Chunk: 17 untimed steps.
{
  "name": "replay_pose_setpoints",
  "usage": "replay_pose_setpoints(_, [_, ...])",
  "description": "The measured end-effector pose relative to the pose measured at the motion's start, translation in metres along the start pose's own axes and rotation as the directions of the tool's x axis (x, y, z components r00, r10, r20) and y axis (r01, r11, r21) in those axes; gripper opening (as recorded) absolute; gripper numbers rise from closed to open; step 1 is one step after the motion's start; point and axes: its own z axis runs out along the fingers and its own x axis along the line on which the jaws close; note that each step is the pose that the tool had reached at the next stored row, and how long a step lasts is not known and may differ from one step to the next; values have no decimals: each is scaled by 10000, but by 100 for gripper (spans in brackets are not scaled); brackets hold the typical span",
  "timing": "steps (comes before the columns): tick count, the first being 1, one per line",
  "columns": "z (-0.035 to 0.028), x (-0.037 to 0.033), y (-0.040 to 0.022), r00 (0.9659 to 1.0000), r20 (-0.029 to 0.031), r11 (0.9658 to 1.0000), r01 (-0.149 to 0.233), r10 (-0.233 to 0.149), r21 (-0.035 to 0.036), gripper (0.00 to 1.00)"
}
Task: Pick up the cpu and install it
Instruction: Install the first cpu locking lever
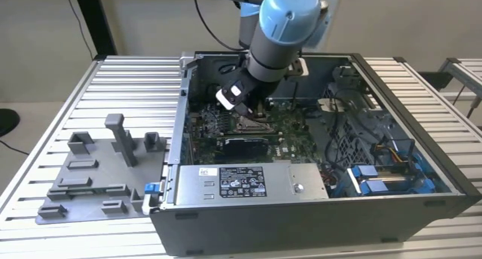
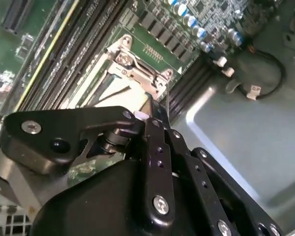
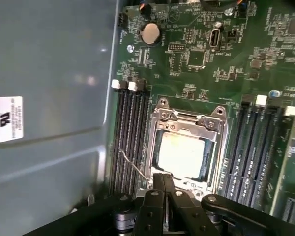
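The cpu, a small square chip with a pale silver top, lies flat inside the metal socket frame on the green motherboard. In the first wrist view my gripper hangs just above the frame's near edge, its two black fingers pressed together with nothing between them. A thin wire lever sticks out beside the socket. In the exterior view the gripper reaches down into the open computer case, over the socket. The second wrist view has the socket frame beyond the gripper.
A silver box with a white label fills the case's front. Rows of dark memory slots flank the socket on both sides. Cables and blue parts crowd the exterior view's right of the case. A grey fixture stands on the slatted table.
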Motion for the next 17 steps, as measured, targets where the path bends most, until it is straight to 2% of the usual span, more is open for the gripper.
replay_pose_setpoints(3, [-117, 52, -3, 10000, 43, 10000, -4, 4, 3, 0])
replay_pose_setpoints(5, [-169, 76, -5, 10000, 89, 10000, -8, 8, 8, 0])
replay_pose_setpoints(7, [-199, 90, -6, 9999, 171, 10000, -16, 15, 17, 0])
replay_pose_setpoints(8, [-202, 91, -7, 9997, 252, 10000, -23, 22, 26, 0])
replay_pose_setpoints(9, [-204, 91, -8, 9993, 376, 10000, -32, 31, 41, 0])
replay_pose_setpoints(10, [-203, 91, -9, 9986, 535, 10000, -45, 41, 60, 0])
replay_pose_setpoints(12, [-203, 91, -15, 9959, 902, 9999, -78, 69, 101, 0])
replay_pose_setpoints(15, [-202, 93, -28, 9896, 1438, 9998, -128, 104, 159, 0])
replay_pose_setpoints(17, [-202, 94, -36, 9844, 1757, 9997, -159, 122, 193, 0])
